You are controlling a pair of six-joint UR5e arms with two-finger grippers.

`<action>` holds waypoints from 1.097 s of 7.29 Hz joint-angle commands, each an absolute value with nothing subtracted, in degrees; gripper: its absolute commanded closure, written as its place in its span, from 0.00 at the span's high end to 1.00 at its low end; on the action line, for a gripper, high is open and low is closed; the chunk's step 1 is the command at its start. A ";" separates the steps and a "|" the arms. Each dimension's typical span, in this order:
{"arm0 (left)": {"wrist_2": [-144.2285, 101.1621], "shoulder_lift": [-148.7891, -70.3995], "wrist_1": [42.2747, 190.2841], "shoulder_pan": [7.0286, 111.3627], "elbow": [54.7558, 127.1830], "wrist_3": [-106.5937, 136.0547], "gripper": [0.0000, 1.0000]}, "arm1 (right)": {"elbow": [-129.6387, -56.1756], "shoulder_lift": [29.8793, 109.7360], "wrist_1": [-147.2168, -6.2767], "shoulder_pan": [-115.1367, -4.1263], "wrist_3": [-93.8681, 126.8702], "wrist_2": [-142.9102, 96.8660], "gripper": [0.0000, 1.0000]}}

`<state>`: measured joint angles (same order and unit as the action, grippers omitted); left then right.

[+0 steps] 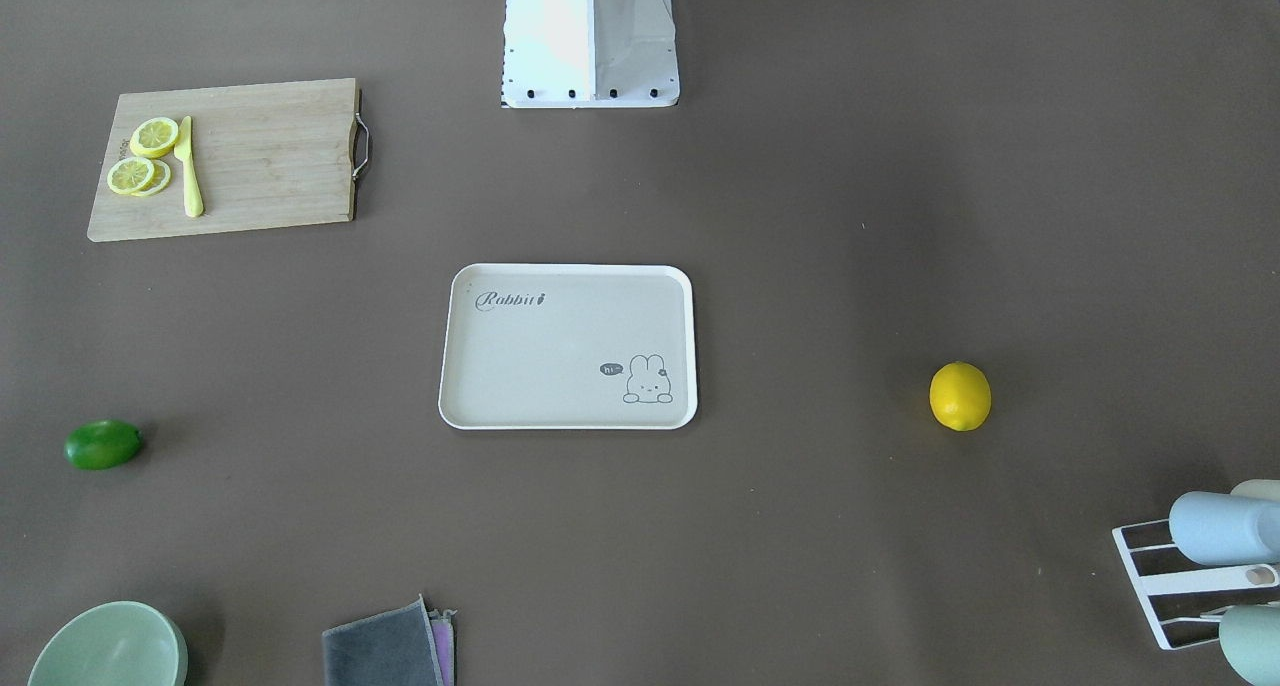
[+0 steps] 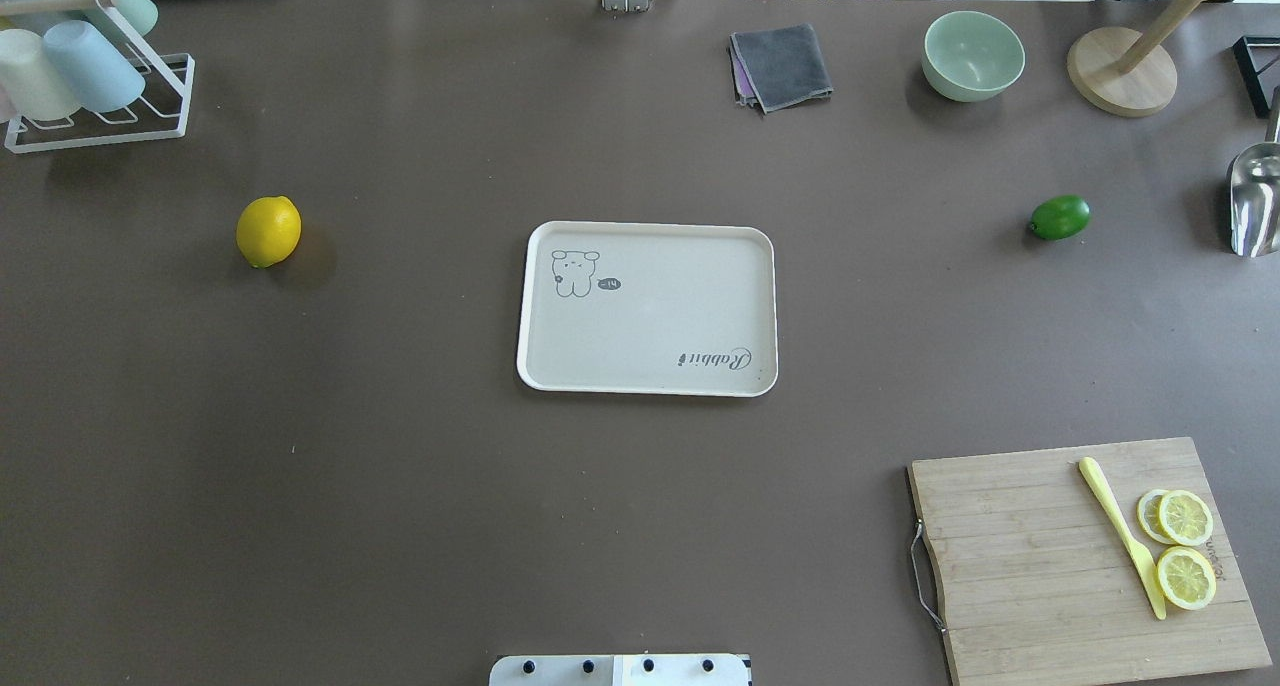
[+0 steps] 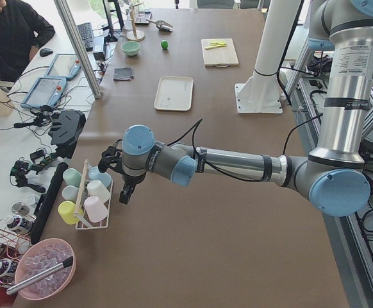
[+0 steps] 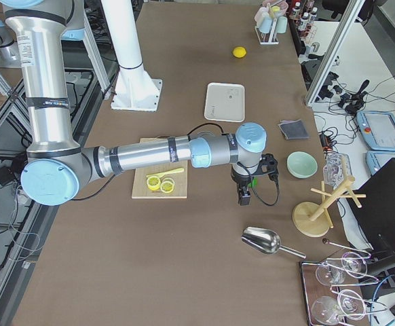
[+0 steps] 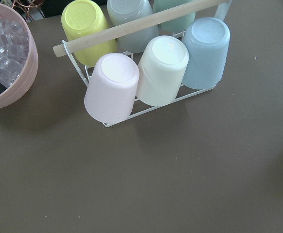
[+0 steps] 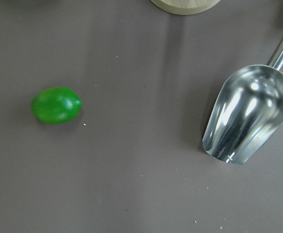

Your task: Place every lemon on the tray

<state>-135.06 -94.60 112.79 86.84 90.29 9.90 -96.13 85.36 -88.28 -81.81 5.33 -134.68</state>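
Observation:
The yellow lemon [image 1: 960,396] lies on the table on my left side, well apart from the tray [image 1: 560,346]; it also shows in the overhead view [image 2: 268,231]. The green lemon [image 1: 102,444] lies on my right side [image 2: 1060,217] and shows in the right wrist view [image 6: 56,105]. The cream tray [image 2: 660,306] sits bare at the table's middle. My left gripper [image 3: 124,192] hangs above the table next to the cup rack. My right gripper [image 4: 243,197] hangs above the table near the green lemon. I cannot tell whether either gripper is open or shut.
A wooden cutting board [image 2: 1040,566] holds lemon slices [image 2: 1185,546] and a yellow knife [image 2: 1120,536]. A cup rack [image 2: 90,76] stands far left. A green bowl [image 2: 973,54], a grey cloth [image 2: 782,66], a metal scoop [image 6: 248,116] and a wooden stand [image 2: 1120,71] lie along the far edge.

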 commanded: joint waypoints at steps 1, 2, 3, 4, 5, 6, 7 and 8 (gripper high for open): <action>-134.91 -94.66 121.60 83.60 88.07 20.58 0.98 | -90.30 84.12 -76.00 -78.76 12.79 -134.82 1.00; -134.83 -94.66 125.38 81.67 87.89 25.87 0.98 | -87.04 83.07 -70.63 -76.75 17.97 -134.56 1.00; -134.74 -94.66 126.90 80.26 87.98 28.71 0.98 | -84.84 81.49 -67.44 -74.99 23.67 -134.39 1.00; -134.74 -94.66 127.26 80.07 87.98 29.18 0.98 | -84.12 79.65 -66.63 -72.62 29.21 -132.64 1.00; -134.74 -94.75 127.27 80.07 87.98 29.27 0.98 | -83.94 78.32 -66.62 -69.90 33.18 -129.67 1.00; -134.74 -94.83 127.35 80.07 88.15 30.14 0.98 | -83.85 77.27 -66.27 -67.79 36.96 -127.81 1.00; -134.74 -94.83 127.35 80.07 88.24 30.58 0.98 | -81.85 75.86 -64.01 -66.11 41.79 -126.49 1.00; -134.74 -94.92 127.35 79.98 88.24 30.59 0.98 | -78.26 74.72 -59.02 -64.44 46.27 -124.56 1.00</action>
<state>-134.74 -94.84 127.32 80.06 88.18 30.30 -81.70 76.29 -63.63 -66.69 40.49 -126.85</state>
